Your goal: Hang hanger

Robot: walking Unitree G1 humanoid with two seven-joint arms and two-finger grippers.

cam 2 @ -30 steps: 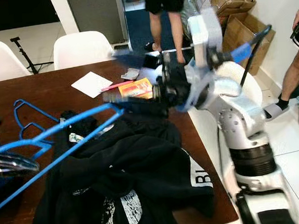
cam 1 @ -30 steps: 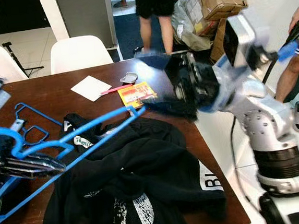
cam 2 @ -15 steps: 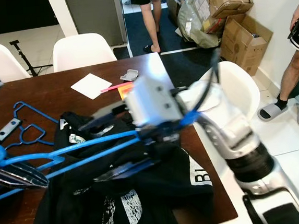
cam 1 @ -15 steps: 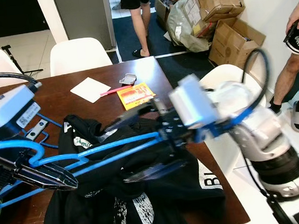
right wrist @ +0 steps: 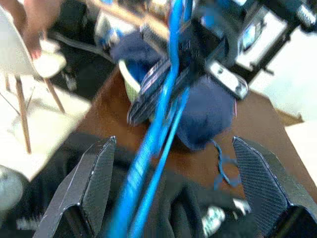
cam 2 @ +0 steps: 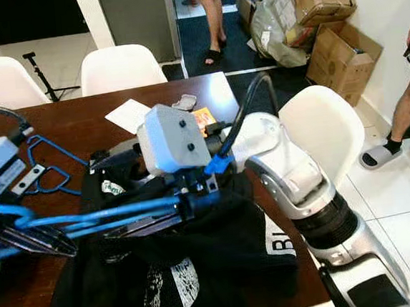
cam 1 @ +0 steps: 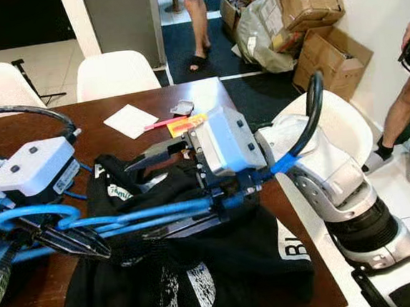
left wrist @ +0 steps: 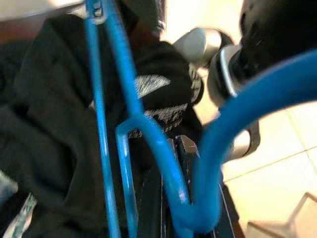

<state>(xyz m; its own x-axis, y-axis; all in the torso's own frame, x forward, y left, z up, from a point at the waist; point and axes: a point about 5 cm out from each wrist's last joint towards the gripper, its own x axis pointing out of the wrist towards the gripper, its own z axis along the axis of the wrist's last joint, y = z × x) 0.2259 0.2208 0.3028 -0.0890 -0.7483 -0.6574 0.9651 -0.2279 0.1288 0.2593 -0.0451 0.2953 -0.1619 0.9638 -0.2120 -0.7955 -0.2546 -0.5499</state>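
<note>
Right hand (right wrist: 168,163) has swung in from beside counter edge, now over black garment (cam 1: 222,267), fingers spread wide astride blue hanger (cam 1: 146,215) bar, not gripping. Left hand (cam 1: 69,241) pinched on hanger's hook end, hanger held above garment. Judgement: handover or two-handed grip coming; hanging not begun. Brown counter (cam 1: 100,105) beyond garment: white paper (cam 1: 132,120), second hanger (cam 2: 48,167). White chairs (cam 1: 120,71), cardboard boxes (cam 1: 322,14), people's legs beyond.

Before me, a dark brown table (cam 1: 207,96) fills the lower left of the frame. Near its far edge lie a white sheet of paper (cam 1: 131,120) and a pink pen (cam 1: 161,123). Two white chairs (cam 1: 117,74) stand behind it at top left. Cardboard boxes (cam 1: 312,7) pile up at upper right. A person's legs (cam 1: 198,21) show at top centre.
</note>
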